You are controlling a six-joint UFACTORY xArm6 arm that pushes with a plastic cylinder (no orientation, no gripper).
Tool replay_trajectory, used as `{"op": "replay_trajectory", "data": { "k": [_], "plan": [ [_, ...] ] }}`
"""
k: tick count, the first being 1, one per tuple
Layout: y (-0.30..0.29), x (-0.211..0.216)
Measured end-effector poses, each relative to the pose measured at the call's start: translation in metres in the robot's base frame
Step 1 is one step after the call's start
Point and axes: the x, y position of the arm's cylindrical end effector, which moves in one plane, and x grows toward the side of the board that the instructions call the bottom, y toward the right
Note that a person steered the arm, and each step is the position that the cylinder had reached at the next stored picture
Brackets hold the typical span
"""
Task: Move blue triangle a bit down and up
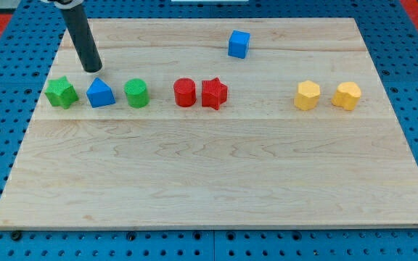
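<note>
- My tip (pixel 92 69) is standing just behind the blue triangle (pixel 101 93), on its far side and a little to the left, very near or perhaps already touching; I cannot tell which.
- There is no pincer on this arm, only the rod, so nothing is being opened, closed or gripped.
- The blue triangle is sitting at the left of the wooden board (pixel 216 181), between the green star (pixel 61 93) and the green cylinder (pixel 136 93), both just beside it.
- Because the tip is standing left of the triangle's middle, a push toward the near edge is risking a turn of the block, which could then slide right into the green cylinder.
- The sloped top is giving little flat face, so the tip may be slipping off and hitting the green star.
- For the return push the tip must go around to the near side, and passing too close is risking a knock on a neighbour.
</note>
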Motion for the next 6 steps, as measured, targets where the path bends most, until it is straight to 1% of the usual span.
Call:
{"op": "replay_trajectory", "data": {
  "k": [1, 2, 3, 4, 5, 6],
  "plan": [
    [0.0, 0.015],
    [0.0, 0.041],
    [0.0, 0.066],
    [0.003, 0.103],
    [0.01, 0.11],
    [0.031, 0.073]
  ]
}}
